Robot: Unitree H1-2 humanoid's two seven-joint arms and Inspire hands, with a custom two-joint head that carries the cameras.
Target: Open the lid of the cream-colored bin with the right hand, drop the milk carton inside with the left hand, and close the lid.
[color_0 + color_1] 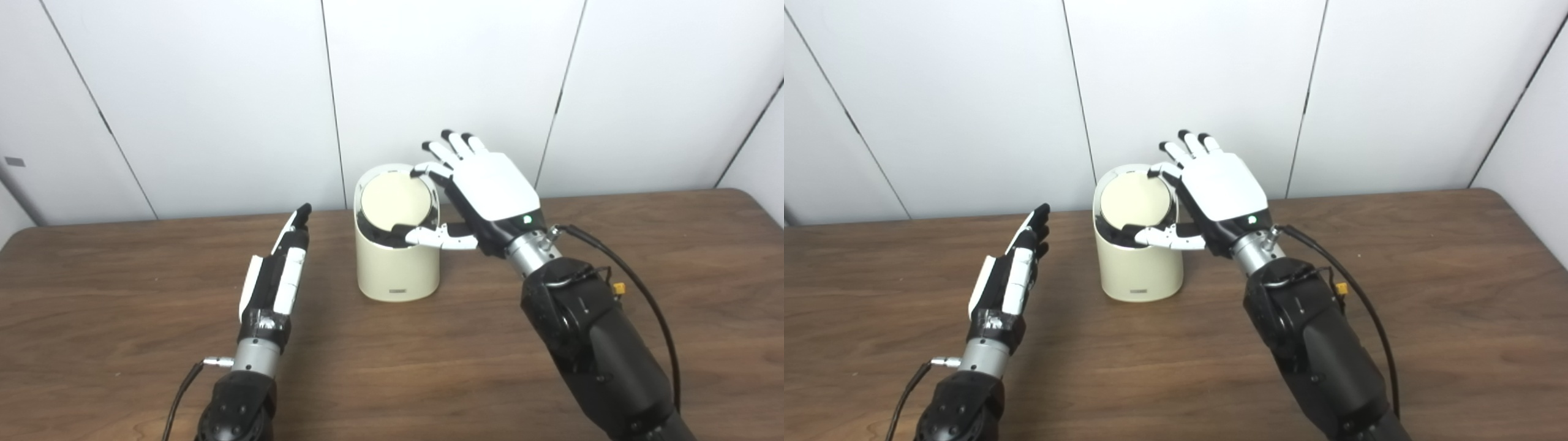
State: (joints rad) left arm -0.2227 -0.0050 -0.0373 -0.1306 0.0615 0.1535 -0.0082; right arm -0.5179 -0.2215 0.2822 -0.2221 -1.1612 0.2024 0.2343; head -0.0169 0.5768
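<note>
Cream bin (pixel 397 263), R hand (pixel 484 196) beside.

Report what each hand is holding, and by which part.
Neither hand holds anything. The left hand is open, edge-up above the table. The right hand is open at the bin, thumb and one finger touching its lid.

Bin (pixel 397 263): stands upright on the table (pixel 122 343), near its middle, toward the rear edge and the wall behind. Lid (pixel 395 201): on top of the bin. Left robot hand (pixel 278 275): left of the bin, apart from it. Right robot hand (pixel 484 196): right of the bin, thumb and one fingertip at the lid's rim.
</note>
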